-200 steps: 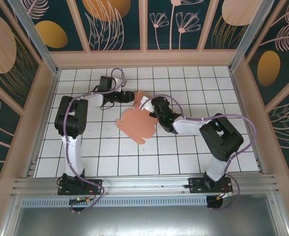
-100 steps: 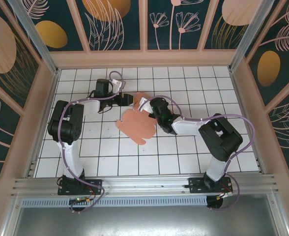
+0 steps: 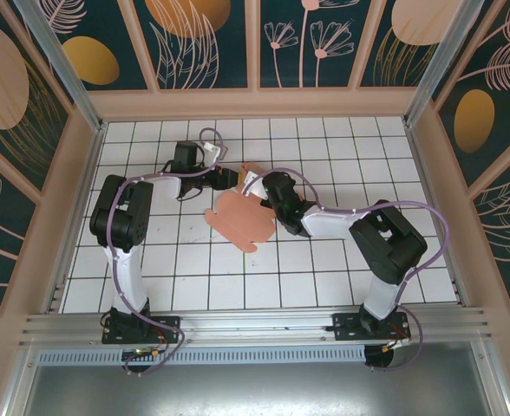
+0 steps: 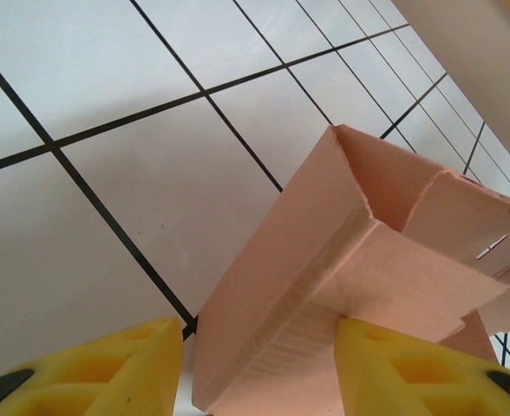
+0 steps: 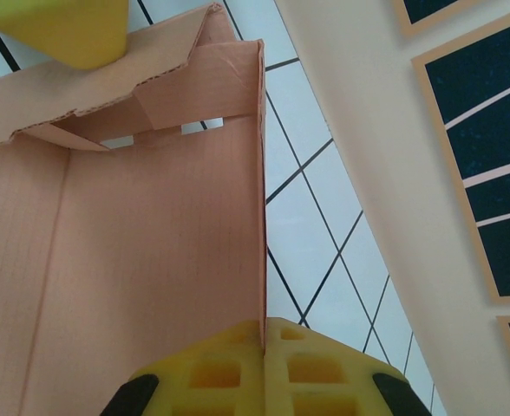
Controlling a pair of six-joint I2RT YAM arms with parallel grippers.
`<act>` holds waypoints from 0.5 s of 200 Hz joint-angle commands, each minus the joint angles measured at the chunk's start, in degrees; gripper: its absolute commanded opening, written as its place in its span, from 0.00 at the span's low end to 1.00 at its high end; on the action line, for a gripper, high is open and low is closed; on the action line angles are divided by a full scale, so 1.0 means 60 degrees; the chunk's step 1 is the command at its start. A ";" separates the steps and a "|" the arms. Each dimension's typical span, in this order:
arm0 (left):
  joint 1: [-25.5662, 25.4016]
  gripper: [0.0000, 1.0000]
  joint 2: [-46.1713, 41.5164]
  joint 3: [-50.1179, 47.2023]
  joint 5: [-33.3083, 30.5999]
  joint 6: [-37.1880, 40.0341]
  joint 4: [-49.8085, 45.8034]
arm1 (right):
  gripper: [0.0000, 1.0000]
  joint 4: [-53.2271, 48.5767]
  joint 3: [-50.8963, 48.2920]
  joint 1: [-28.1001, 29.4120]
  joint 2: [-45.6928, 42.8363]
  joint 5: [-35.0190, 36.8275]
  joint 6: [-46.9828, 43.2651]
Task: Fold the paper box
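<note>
Evidently the right gripper (image 5: 264, 364) clamps 1 box (image 5: 142, 260) wall upright while the left gripper (image 4: 257, 368), fingers apart, straddles another, likely to crease it.

Work surface (image 3: 324, 269): white square tiles with black grid lines, occupying the centre of the top view. Enclosure walls (image 3: 212, 43): dark teal panels with pale floral and orange oval prints in beige framing, along the upper, left and right edges. Aluminium rail (image 3: 255, 322): horizontal across the lower frame, above a slotted strip (image 3: 255, 356).
</note>
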 commanded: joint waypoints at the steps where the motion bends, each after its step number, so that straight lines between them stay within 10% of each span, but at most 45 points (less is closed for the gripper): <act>1: -0.0054 0.45 0.0207 0.0223 0.0062 0.0216 -0.0054 | 0.00 0.0115 0.0265 0.0134 0.0135 0.0030 0.0015; 100: -0.0211 0.43 0.0301 0.0157 -0.0033 0.0664 -0.0133 | 0.00 0.0541 0.0167 0.0507 0.0542 0.0728 -0.0863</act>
